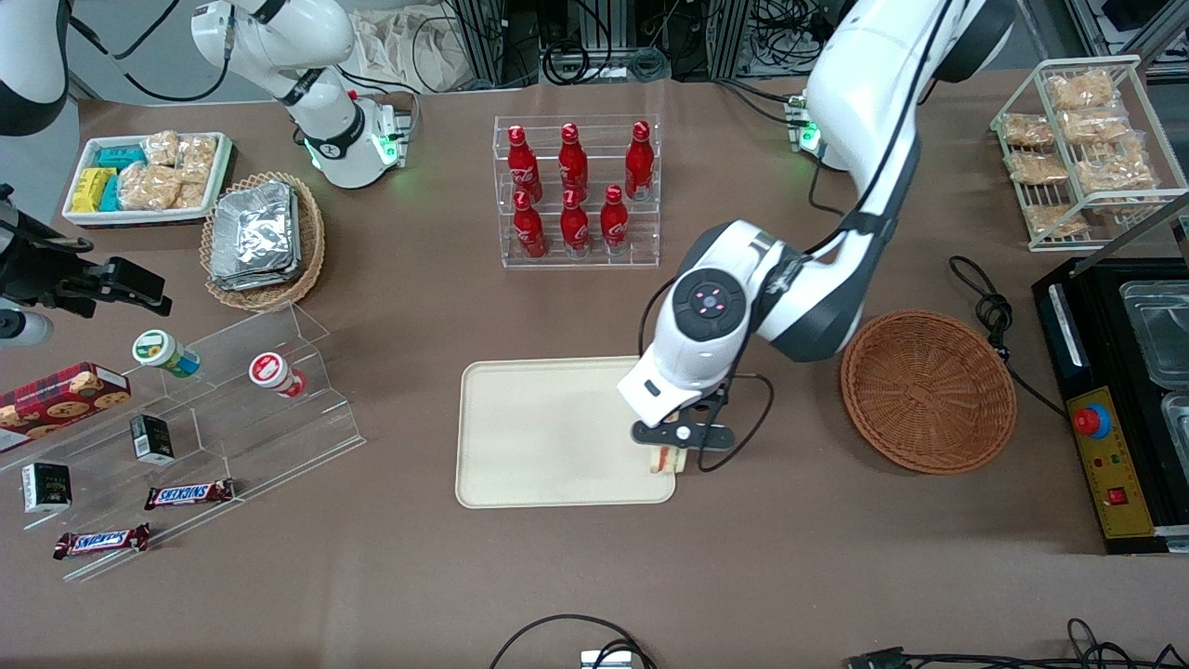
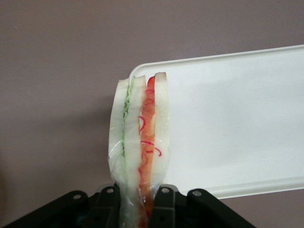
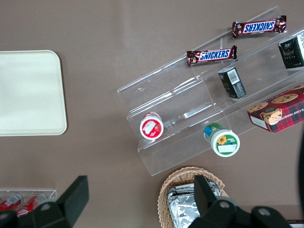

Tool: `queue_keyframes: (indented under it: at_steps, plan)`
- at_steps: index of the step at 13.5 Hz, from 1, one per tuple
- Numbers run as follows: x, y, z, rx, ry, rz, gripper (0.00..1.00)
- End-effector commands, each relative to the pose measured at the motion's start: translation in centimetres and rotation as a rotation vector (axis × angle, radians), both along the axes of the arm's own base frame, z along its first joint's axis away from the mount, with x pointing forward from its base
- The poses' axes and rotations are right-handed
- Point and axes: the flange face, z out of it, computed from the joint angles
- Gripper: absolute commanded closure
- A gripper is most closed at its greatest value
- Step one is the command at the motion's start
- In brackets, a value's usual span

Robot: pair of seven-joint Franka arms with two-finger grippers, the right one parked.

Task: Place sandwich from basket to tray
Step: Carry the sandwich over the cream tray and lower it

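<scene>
Gripper (image 1: 671,452) of the left arm sits low and right of centre in the front view, above the tray's (image 1: 539,437) corner nearest the camera on the basket side, and it is clenched on the sandwich (image 1: 662,459). The wrist view shows both fingers (image 2: 164,206) pressed against the wrapped wedge (image 2: 140,142), which stands on edge with its green and red-orange layers showing. The reddish-brown basket (image 1: 927,390), at centre right of the front view, has nothing in it, so the carry looks nearly done and only the set-down remains.

The main risk is placement. In the wrist view the wedge lines up with the rounded corner of the tray (image 2: 237,123), with part of it over the brown table (image 1: 372,576) rather than the cream surface. Released from this spot, it could land on the low rim and tip outward onto the table. A small shift toward the tray's middle would likely remove that danger.

A second risk is the pose: held upright on a thin edge, the wedge will probably topple when let go, and from height it could slide in its slick wrapper. It does not touch the tray yet.
</scene>
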Motion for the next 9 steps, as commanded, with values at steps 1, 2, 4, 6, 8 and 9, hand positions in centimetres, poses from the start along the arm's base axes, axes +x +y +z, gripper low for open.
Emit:
queue_keyframes:
  at_steps: [1,2,4,6,8,9]
  plan:
    - [-0.5,-2.8,-3.0,0.005,-0.008,0.009,0.83]
    - [-0.6,-3.2,-4.3,0.003,-0.001,0.005,0.83]
    - [-1.7,-4.6,-6.7,0.014,0.014,-0.007,0.83]
    - [-1.8,-5.0,-8.0,0.007,0.008,0.003,0.82]
    - [-2.0,-5.1,-9.1,0.015,0.018,0.004,0.80]
    - [-2.4,-5.5,-9.2,0.017,0.018,-0.006,0.79]
